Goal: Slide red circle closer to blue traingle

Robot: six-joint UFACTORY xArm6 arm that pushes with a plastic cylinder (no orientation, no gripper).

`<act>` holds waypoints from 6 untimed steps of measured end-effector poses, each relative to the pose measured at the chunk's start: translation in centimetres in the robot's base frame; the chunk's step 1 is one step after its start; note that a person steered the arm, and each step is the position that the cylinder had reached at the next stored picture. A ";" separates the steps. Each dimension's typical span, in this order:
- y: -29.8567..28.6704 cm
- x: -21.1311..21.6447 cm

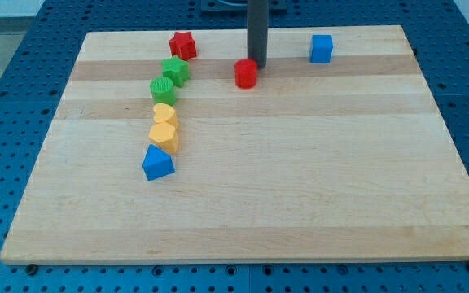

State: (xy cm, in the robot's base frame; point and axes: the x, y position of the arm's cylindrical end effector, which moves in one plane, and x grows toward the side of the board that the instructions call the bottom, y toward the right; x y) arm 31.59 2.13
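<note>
Rod's upper part is cut off at the view's top, no pincer on it. My tip [257,63] sits just right of and behind the red circle [245,73]. The blue triangle [157,163] is well apart, lower left of the circle, on the pale wooden board [300,179].

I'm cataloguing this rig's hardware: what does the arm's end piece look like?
Only a straight, smooth, dark grey cylindrical rod shows, entering from the view's top. My tip is plain and blunt. No cables, markings or joints are visible.
</note>
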 end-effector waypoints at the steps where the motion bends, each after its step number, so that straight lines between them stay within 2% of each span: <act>1: -0.2 7.7; 2: 3.6 5.6; 3: 4.0 -0.8; 4: 0.5 -0.6; 5: -0.3 2.4; 6: -4.0 1.9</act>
State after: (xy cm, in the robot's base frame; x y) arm 33.50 -1.84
